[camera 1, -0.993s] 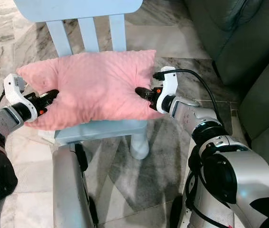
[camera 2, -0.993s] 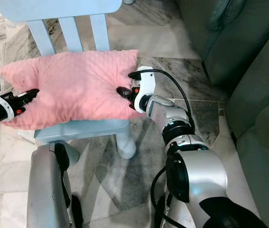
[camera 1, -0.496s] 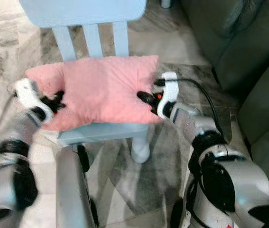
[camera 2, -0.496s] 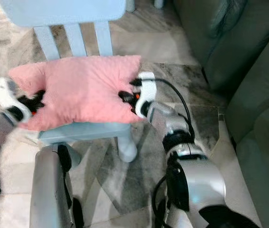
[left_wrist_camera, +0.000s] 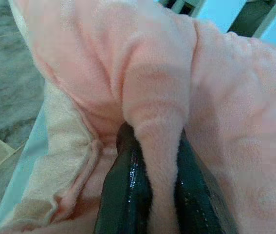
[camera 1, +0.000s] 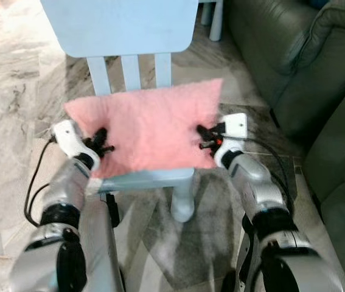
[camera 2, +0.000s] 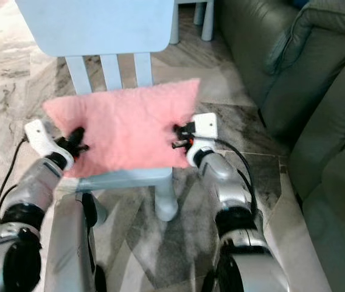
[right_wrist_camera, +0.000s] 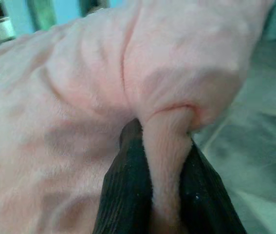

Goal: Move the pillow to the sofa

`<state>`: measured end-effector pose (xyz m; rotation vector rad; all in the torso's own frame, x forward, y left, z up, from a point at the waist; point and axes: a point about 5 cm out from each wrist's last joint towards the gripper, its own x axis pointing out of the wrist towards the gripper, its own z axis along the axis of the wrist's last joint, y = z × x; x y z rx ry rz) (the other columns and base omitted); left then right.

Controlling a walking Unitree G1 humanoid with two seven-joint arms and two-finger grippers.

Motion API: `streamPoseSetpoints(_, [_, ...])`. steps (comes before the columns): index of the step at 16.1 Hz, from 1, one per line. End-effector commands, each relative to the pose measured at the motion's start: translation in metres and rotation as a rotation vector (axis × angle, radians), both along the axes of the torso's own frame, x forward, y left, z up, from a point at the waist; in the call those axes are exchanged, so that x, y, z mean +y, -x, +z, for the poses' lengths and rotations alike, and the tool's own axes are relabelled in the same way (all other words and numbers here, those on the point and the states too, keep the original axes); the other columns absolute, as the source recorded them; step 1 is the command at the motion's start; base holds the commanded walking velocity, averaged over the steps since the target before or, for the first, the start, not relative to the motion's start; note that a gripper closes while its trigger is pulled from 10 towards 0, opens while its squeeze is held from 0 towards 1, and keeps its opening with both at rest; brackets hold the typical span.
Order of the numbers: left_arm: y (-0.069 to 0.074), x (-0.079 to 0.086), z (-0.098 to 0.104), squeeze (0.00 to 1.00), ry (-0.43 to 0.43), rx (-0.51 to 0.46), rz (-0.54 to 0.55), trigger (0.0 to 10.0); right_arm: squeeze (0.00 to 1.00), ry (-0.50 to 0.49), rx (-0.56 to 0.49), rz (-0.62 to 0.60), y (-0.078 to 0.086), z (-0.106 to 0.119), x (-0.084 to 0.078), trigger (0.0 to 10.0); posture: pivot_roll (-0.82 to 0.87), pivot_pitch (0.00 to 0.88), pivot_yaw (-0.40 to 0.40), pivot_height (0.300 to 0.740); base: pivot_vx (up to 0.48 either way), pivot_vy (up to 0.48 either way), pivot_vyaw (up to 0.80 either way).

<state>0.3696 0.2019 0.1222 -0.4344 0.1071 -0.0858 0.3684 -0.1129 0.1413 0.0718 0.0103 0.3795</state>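
Observation:
A pink fleece pillow (camera 1: 151, 125) is raised just above the seat of a light blue chair (camera 1: 123, 27). My left gripper (camera 1: 102, 141) is shut on the pillow's left edge, and the left wrist view shows a fold of fleece (left_wrist_camera: 157, 146) pinched between the black fingers (left_wrist_camera: 125, 190). My right gripper (camera 1: 204, 137) is shut on the pillow's right edge, with a fold (right_wrist_camera: 169, 146) pressed between its fingers (right_wrist_camera: 128, 195). A grey-green sofa (camera 1: 294, 67) stands to the right.
The blue chair's seat (camera 1: 148, 179) and leg (camera 1: 183, 204) lie right below the pillow. Marble floor (camera 1: 14, 91) spreads to the left. A cable (camera 1: 35, 182) hangs from my left wrist. Another blue chair's legs (camera 1: 212, 18) stand at the back.
The pillow has come up off the chair seat, held at both ends. Both arms have risen and drawn inward. The camera view has shifted, showing more of the sofa.

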Motion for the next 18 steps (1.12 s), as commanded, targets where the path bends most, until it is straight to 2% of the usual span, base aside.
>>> streamPoseSetpoints(1, [0.001,-0.004,0.0,0.0,-0.033,-0.004,0.001,10.0,0.0,0.025,-0.055,-0.044,0.003,0.006,0.0,10.0,-0.01,0.0,0.035,0.333,0.0,0.0,0.0])
streamPoseSetpoints(5, [0.004,-0.024,-0.006,0.0,-0.04,-0.004,-0.025,10.0,0.0,0.08,-0.119,-0.189,0.017,0.008,-0.001,10.0,-0.03,0.0,0.042,0.333,0.0,0.0,0.0])
streamPoseSetpoints(7, [0.003,-0.031,-0.005,0.0,-0.027,-0.005,-0.029,10.0,0.0,0.072,-0.126,-0.205,0.017,0.011,-0.002,10.0,-0.04,0.0,0.046,0.333,0.0,0.0,0.0])
streamPoseSetpoints(8, [0.003,-0.037,-0.006,0.0,-0.027,-0.008,-0.048,10.0,0.0,0.039,-0.131,-0.227,0.016,0.015,-0.006,10.0,-0.04,0.0,0.048,0.333,0.0,0.0,0.0])
streamPoseSetpoints(10, [0.003,-0.038,-0.005,0.0,-0.026,-0.009,-0.051,10.0,0.0,0.039,-0.137,-0.257,0.013,0.021,-0.01,10.0,-0.04,0.0,0.049,0.333,0.0,0.0,0.0])
streamPoseSetpoints(18, [0.005,-0.042,-0.009,0.0,-0.024,0.0,-0.073,10.0,0.0,0.035,-0.125,-0.271,0.012,0.022,-0.018,10.0,-0.04,0.0,0.048,0.432,0.0,0.0,0.0])
